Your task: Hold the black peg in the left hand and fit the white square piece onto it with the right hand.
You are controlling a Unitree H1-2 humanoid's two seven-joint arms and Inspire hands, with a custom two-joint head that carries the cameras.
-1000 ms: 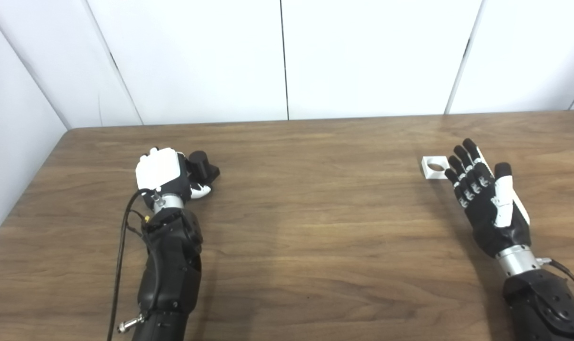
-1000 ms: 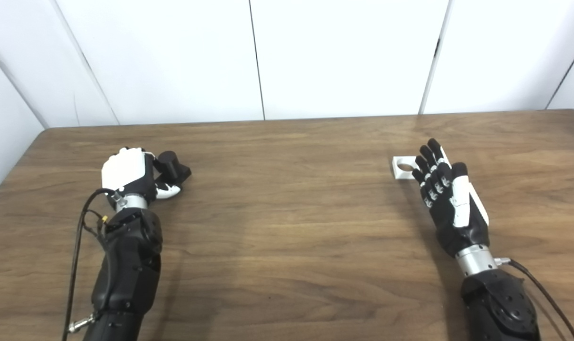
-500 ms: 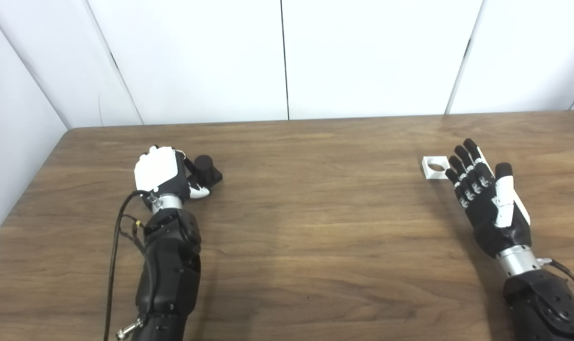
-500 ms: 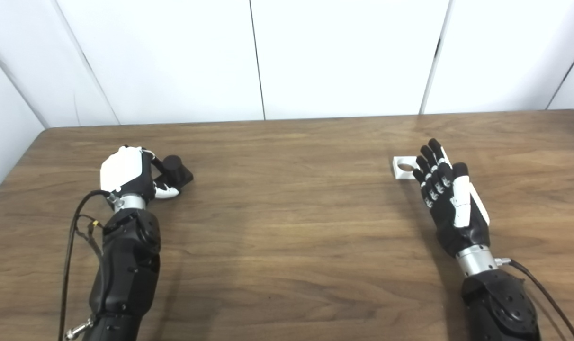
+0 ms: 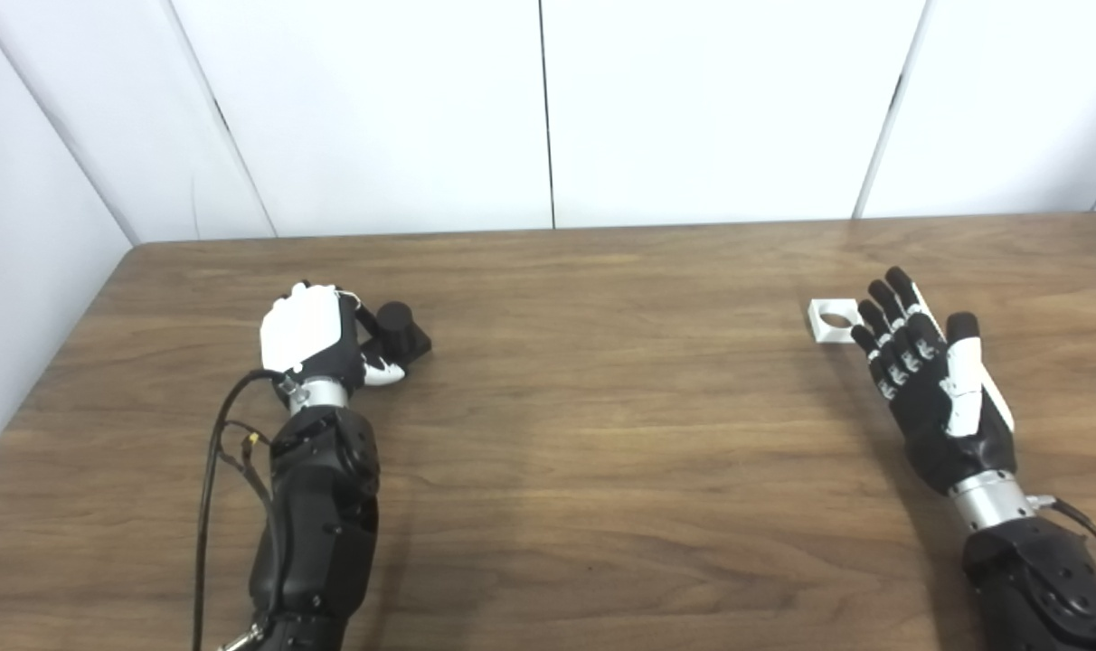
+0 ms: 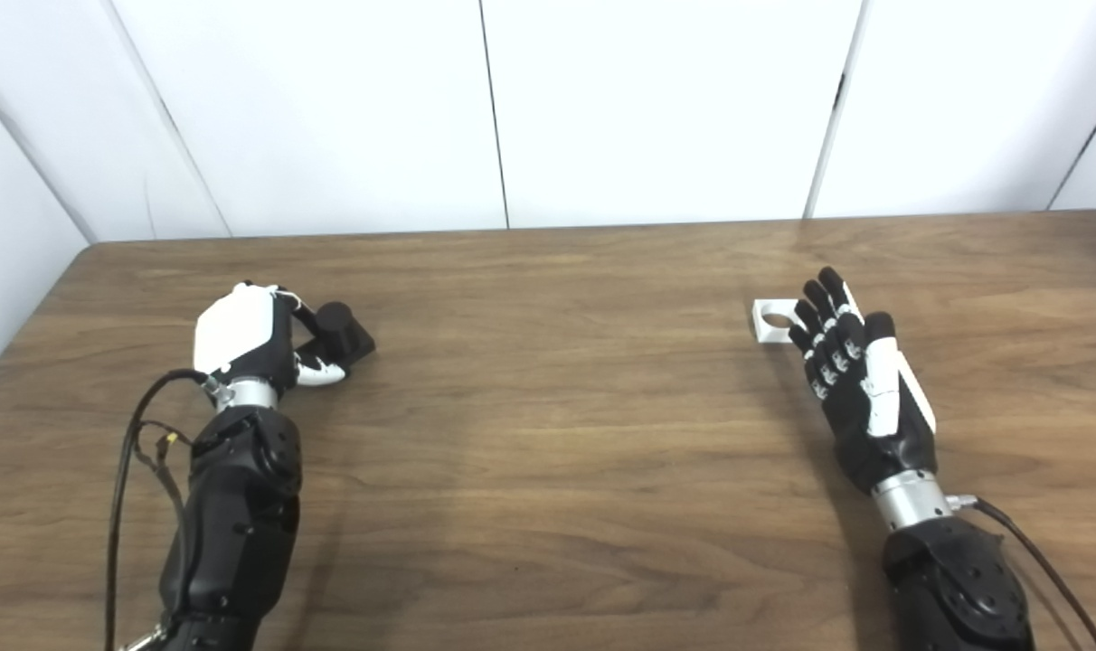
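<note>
The black peg, a short cylinder on a square base, stands on the table at the left. My left hand is curled beside it, with fingers behind the peg and the thumb at the front of its base, gripping it. The white square piece, with a round hole, lies flat on the table at the right. My right hand is open, palm facing left, fingers straight. Its fingertips reach the right edge of the white piece and hide that edge.
The wooden table spans the view, with white wall panels behind its far edge. Its rounded far left corner lies close to the left hand. A black cable loops beside the left forearm.
The peg has gone from tilted and close in the left hand to standing on the table slightly farther right. The left forearm swung a little left. The right hand and white piece stayed put.
</note>
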